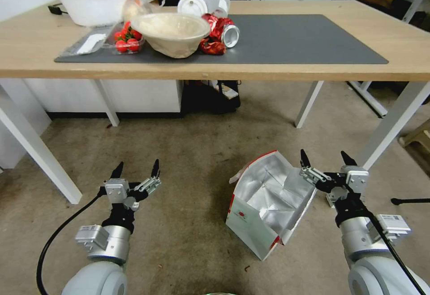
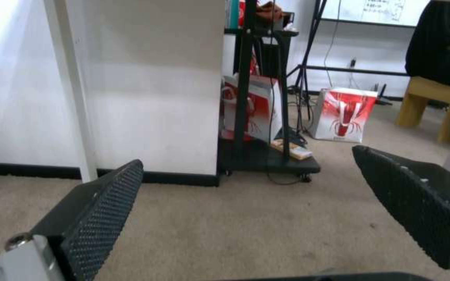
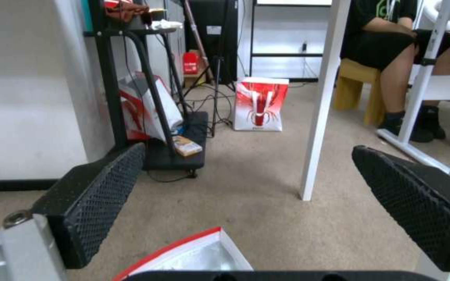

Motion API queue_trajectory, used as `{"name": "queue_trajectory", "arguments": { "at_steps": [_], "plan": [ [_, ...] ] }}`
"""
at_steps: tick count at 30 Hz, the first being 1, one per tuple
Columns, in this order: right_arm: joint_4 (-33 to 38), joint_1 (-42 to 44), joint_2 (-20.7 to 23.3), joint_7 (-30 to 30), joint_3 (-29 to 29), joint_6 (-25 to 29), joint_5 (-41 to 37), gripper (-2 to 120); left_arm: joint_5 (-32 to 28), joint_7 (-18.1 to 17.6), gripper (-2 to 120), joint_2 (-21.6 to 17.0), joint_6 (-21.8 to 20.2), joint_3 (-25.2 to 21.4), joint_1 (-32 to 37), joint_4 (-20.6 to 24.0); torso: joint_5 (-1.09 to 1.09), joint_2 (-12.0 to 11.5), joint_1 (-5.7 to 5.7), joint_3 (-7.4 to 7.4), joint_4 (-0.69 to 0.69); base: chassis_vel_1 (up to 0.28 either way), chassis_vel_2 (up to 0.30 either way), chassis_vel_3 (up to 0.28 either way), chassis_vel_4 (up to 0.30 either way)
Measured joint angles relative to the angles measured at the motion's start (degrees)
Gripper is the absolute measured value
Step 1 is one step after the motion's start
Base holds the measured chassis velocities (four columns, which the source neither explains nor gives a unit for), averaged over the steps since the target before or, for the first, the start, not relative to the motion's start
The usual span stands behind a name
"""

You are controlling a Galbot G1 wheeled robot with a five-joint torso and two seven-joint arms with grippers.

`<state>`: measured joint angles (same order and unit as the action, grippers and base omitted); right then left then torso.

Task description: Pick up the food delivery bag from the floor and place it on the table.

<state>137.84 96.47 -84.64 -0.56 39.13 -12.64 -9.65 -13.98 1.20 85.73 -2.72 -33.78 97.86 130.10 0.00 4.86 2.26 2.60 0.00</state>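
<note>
On the floor (image 1: 188, 160), food delivery bag (image 1: 268, 205), handles hidden.

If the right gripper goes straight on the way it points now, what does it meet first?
Probably nothing close: the open right gripper points over bare floor, passing the food delivery bag. A white table leg stands near its line, though depth is unclear.

Head view looks down over counter (image 1: 313, 68) and floor (image 1: 188, 151); wrist views skim low, forward, sharing red-and-white bag (image 2: 343, 114).
</note>
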Motion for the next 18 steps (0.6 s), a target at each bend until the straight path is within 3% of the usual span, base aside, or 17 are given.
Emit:
{"name": "queue_trajectory", "arguments": {
  "at_steps": [10, 18],
  "plan": [
    [-0.4, -0.1, -0.2, 0.1, 0.0, -0.1, 0.3, 100, 0.0, 0.0, 100, -0.1, 0.0, 0.1, -0.1, -0.5, 0.00, -3.0, -0.25, -2.61, 0.00, 0.000, 0.000, 0.000, 0.000],
    [-0.5, -0.2, -0.2, 0.2, 0.0, -0.1, 0.4, 100, 0.0, 0.0, 100, -0.2, 0.0, 0.1, -0.1, -0.7, 0.00, -3.6, -0.43, -2.60, 0.00, 0.000, 0.000, 0.000, 0.000]
  ]
}}
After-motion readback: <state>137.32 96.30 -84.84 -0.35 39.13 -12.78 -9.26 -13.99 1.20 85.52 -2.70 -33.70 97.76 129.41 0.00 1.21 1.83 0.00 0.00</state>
